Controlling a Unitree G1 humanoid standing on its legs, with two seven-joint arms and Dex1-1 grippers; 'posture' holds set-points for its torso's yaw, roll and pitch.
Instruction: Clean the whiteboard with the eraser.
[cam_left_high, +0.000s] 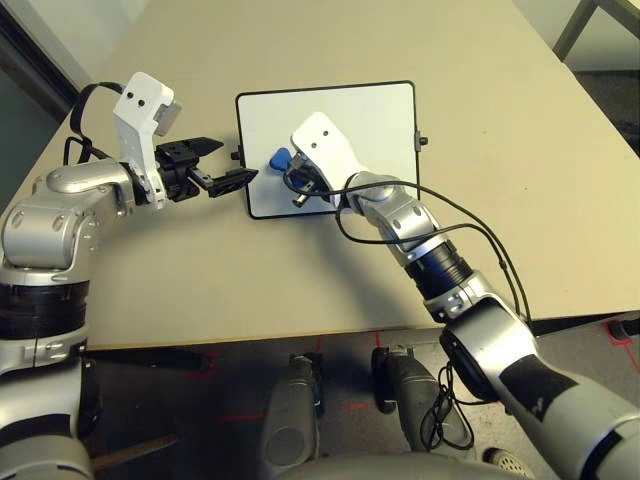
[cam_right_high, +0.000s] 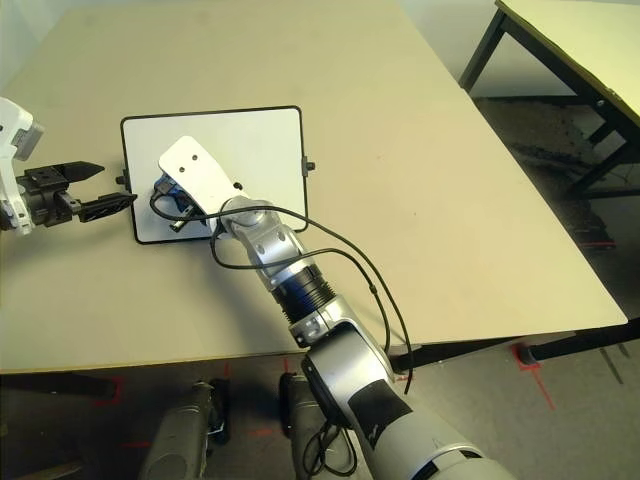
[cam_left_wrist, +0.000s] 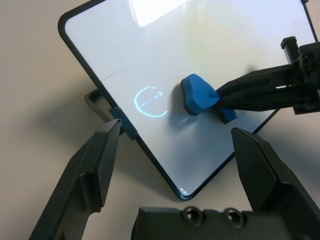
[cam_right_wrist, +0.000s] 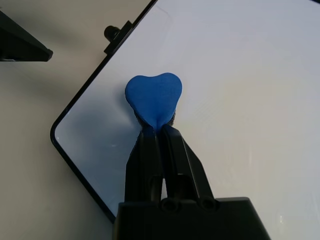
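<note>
**A:** ok so what's the layout? Start big.

**B:** Biggest is the pale surface (cam_left_high: 500, 200), with the whiteboard (cam_left_high: 375, 120) lying on it. Looks stiff and fairly light to me, with a slick face. I'd guess it could skate about if you scrub hard, so steady it by the black frame (cam_left_high: 325, 87), not by pressing on the writing side.

**A:** Anything steadying it?

**B:** Can't swear to it. The left tool (cam_left_high: 240, 158) is at the board's left edge, fingers well apart with nothing between them. Whether a fingertip touches the frame, I can't tell. The right tool (cam_right_wrist: 157, 130) is over the board, clamped on the eraser.

**A:** And the eraser itself, good grip?

**B:** Yeah, decent imo. The blue eraser (cam_right_wrist: 154, 97) is over the left part of the whiteboard, pinched at its narrow middle, with the fat rounded end poking out past the fingertips. That waist is where I'd grab it too. Looks like light foam, so it should squash a bit and not break. Only worry is it twisting in those narrow tips if it drags. Can't tell if its underside is pressed flat on the board.

**A:** Anything left to wipe?

**B:** One thin dark stroke (cam_left_wrist: 114, 74) near the left edge, away from the eraser. I'd go there next, light even pressure, short passes.
</note>
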